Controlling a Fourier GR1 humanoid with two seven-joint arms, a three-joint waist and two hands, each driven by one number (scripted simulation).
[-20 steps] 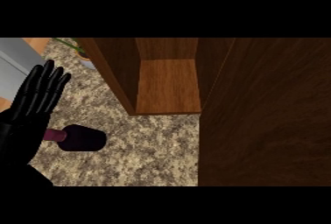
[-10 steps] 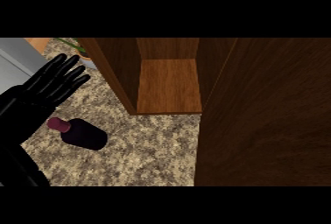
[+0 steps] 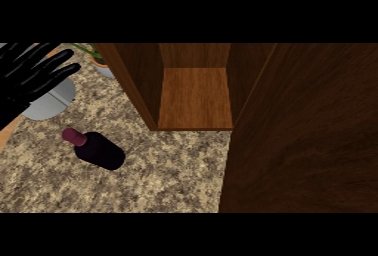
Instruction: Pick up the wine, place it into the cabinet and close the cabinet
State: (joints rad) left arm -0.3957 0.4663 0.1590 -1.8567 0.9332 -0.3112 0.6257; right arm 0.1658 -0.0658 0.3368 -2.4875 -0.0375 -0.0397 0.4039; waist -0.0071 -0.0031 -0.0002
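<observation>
Speckled granite table [image 3: 170, 170] fills our lower view, with a wooden cabinet [image 3: 193, 100] standing open at its far edge and the door [image 3: 310, 135] swung out on the right. We note the wine [image 3: 96, 149] on the table, left of the cabinet, untouched. Left robot hand [image 3: 29, 82] hangs at upper left, fingers spread, holding nothing, above a grey round object [image 3: 52, 102]. Potted plant [image 3: 96, 57] just beyond.

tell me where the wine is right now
In the head view the wine lies on the counter at lower left, untouched, below the open left hand and left of the open cabinet.
</observation>
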